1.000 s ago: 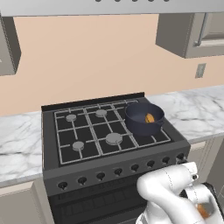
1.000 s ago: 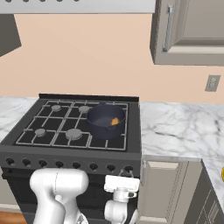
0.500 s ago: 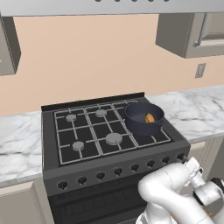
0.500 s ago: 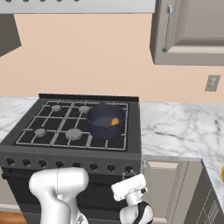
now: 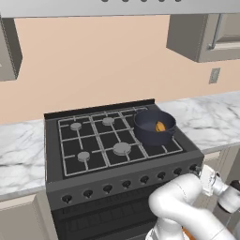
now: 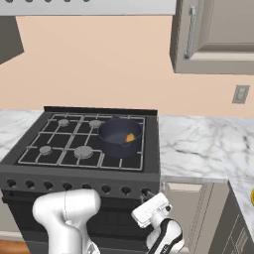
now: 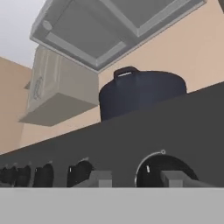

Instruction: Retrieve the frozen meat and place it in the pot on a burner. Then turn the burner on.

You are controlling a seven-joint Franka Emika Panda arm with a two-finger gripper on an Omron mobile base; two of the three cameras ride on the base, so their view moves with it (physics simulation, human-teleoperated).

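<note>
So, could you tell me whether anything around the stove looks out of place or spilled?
Nothing stands out. The pot sits upright on the stove's front right burner with the frozen meat inside, and nothing has spilled.

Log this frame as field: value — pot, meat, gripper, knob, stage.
pot: the pot sits on the stove's front right burner
meat: the frozen meat lies inside the pot
gripper: the gripper is low at the stove front, open, fingertips at the control panel
knob: the rightmost knob is right by the fingertips; contact can't be confirmed
stage: meat placed; burner step under way, no flame visible
</note>
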